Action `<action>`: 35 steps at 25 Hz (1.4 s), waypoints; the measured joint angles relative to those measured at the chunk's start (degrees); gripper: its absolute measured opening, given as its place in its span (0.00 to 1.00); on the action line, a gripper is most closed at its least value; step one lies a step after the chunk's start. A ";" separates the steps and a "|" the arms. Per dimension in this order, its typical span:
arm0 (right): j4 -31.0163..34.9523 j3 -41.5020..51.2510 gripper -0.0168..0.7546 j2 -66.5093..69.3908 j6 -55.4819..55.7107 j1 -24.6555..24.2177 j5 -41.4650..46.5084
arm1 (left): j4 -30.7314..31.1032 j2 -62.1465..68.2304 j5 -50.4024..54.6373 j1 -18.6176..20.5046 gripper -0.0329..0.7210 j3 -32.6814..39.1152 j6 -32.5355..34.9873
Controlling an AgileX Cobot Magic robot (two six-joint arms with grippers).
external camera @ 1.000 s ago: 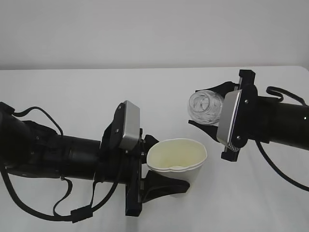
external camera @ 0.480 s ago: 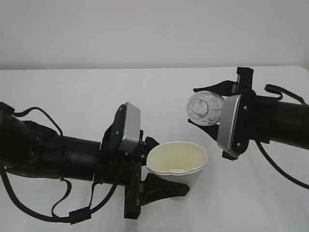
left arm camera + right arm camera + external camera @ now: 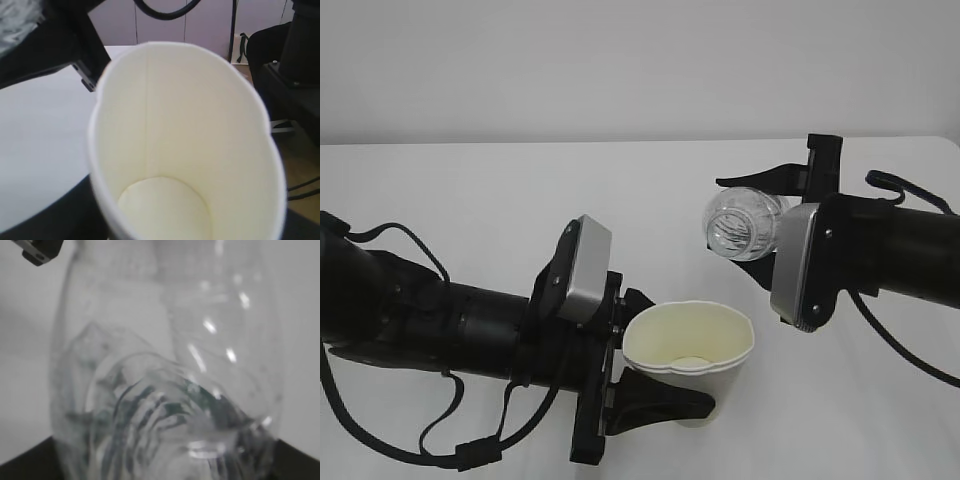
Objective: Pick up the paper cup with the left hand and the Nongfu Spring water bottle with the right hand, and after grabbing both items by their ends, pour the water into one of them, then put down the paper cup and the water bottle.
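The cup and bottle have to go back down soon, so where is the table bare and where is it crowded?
Bare: the white table behind both arms up to the back wall, and the front right corner below the right hand. Crowded: the front left, filled by the left hand holding the paper cup, and the gap under the tipped Nongfu Spring water bottle.

A white table (image 3: 520, 190) fills the scene under soft, even light. Behind it, toward 12 o'clock, stands a plain pale grey wall (image 3: 620, 60), bare and shadowless.
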 joint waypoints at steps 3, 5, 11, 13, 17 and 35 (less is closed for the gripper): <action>0.00 0.00 0.62 0.00 -1.92 0.00 -0.41 | 0.24 0.00 -0.64 0.00 0.60 0.00 0.00; 0.00 -0.35 0.62 0.00 -2.62 0.00 -0.44 | 0.34 0.00 -0.73 0.00 0.60 0.00 0.00; 0.00 -0.60 0.62 0.00 -4.57 0.00 -2.62 | 0.34 -0.12 -0.87 0.00 0.60 0.00 0.00; 0.00 -0.60 0.62 0.00 -5.96 0.00 -2.97 | 0.34 -0.12 -0.74 0.00 0.60 0.00 0.00; 0.00 -0.60 0.62 0.00 -8.14 0.00 -2.97 | 0.44 -0.12 -0.11 0.00 0.60 0.00 0.00; 0.00 -1.75 0.62 0.00 -15.20 0.00 -5.77 | -0.83 -0.12 2.16 -2.35 0.60 0.00 0.00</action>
